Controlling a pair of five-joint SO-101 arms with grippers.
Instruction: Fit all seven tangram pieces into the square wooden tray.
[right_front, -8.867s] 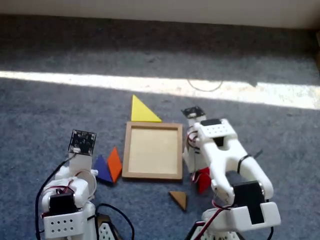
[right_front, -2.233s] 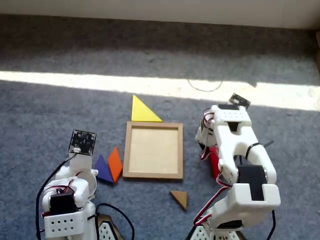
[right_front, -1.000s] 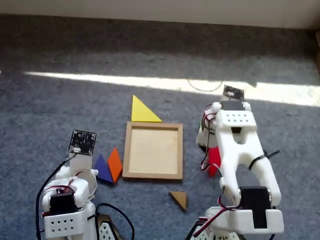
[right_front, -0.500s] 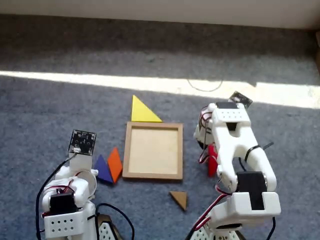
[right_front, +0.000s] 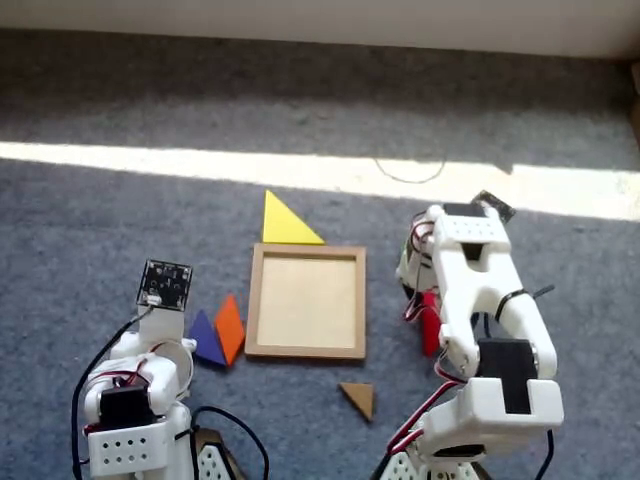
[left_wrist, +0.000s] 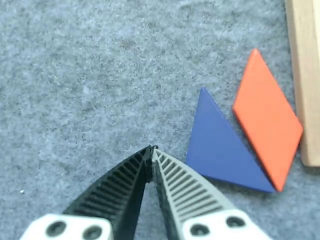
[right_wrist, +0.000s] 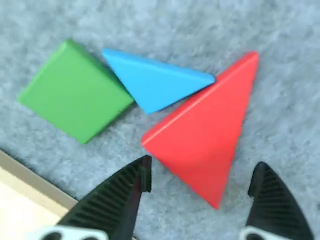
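Tray (right_front: 305, 250): square, pale wood, raised rim, flat on carpet (right_front: 120, 220). All seven pieces flat on carpet, outside tray.
Yellow triangle (right_front: 287, 222): large, just beyond tray's far edge.
Orange parallelogram (left_wrist: 267, 117): just beside tray's left rim.
Dark blue triangle (left_wrist: 220, 150): edge against orange parallelogram, on side away from tray.
Brown triangle (right_front: 358, 397): small, near tray's near right corner, apart from it.
Right of tray, cluster: red triangle (right_wrist: 205, 137), light blue triangle (right_wrist: 155, 82) with tip touching red's edge, green square (right_wrist: 75, 90) with corner touching light blue.

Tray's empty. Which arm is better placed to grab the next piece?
Right, probably: the right end effector is open, straddling the red triangle. The left end effector is shut, beside the blue triangle.
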